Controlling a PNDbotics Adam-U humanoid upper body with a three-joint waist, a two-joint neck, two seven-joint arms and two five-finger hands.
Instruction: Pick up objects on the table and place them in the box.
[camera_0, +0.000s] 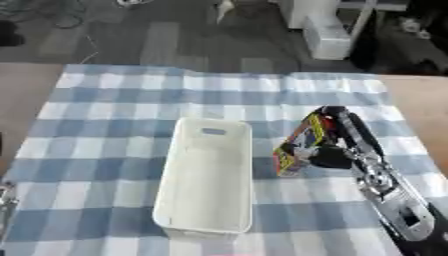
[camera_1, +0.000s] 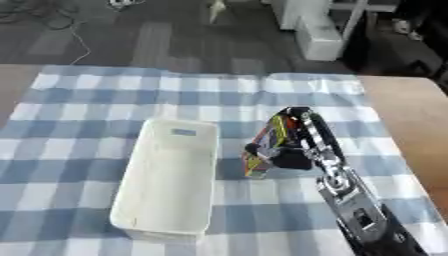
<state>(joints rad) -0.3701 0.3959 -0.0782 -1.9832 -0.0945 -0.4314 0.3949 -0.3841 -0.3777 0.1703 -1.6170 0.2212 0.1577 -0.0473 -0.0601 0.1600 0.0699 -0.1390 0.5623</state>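
Left eye view: right hand (camera_0: 337, 142) grips colourful packet (camera_0: 297, 145) (cardboard box, perhaps).

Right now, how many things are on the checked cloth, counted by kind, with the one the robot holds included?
White box: 1, nothing visible inside
Colourful packet, held in the right hand beside the box: 1
Total: 2

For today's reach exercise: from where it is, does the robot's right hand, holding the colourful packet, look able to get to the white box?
Probably yes: the right hand, curled round the colourful packet, is beside the white box, with only bare checked cloth between.
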